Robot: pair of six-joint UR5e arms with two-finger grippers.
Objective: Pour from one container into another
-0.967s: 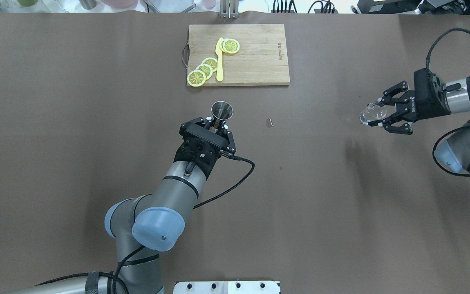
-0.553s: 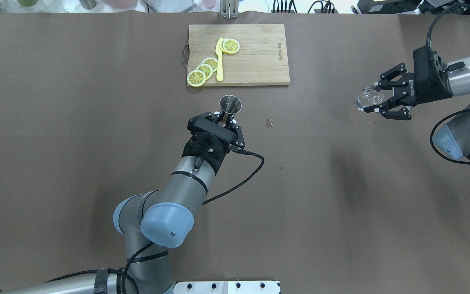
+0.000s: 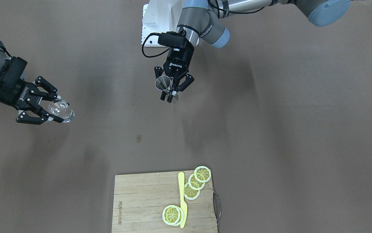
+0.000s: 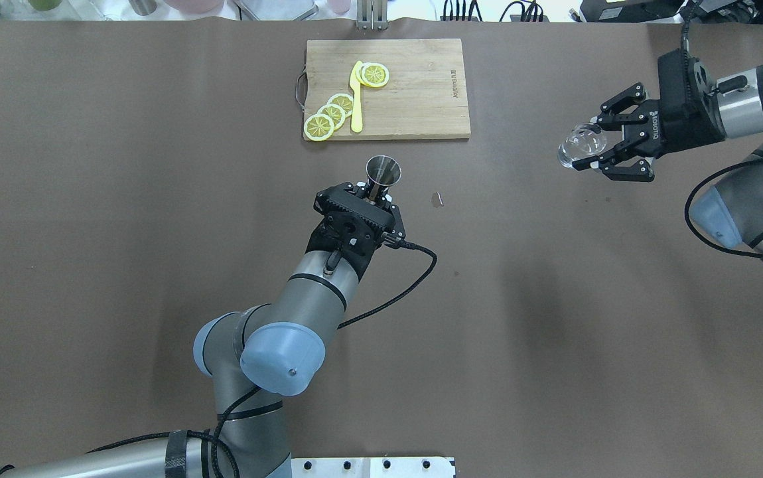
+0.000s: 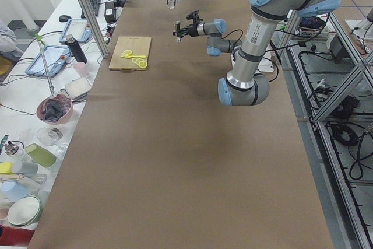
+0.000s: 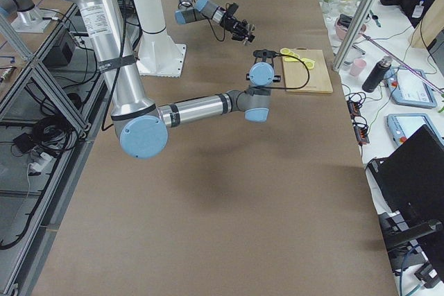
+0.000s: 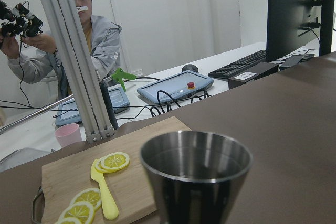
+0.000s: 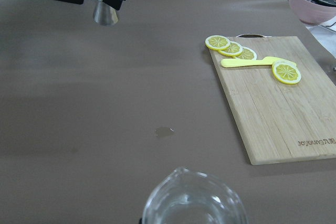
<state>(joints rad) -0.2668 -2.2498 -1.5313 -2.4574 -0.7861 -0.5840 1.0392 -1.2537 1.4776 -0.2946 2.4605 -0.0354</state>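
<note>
Pre-pour approach. Left end effector (image 4: 373, 191) clamps jigger (image 4: 383, 171) upright, above counter (image 4: 123, 199). Right end effector (image 4: 588, 147) grips tumbler (image 4: 574, 146), well apart. Next, likely: carry tumbler over jigger's mouth, then tilt.

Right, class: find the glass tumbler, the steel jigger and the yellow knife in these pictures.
glass tumbler (image 4: 579, 145), overhead view, middle of its clear body.
steel jigger (image 4: 383, 170), overhead view, inside its open upper cone.
yellow knife (image 4: 356, 106), overhead view, middle of its length.

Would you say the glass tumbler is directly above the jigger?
No, the tumbler hangs far to the side of the jigger.
</note>
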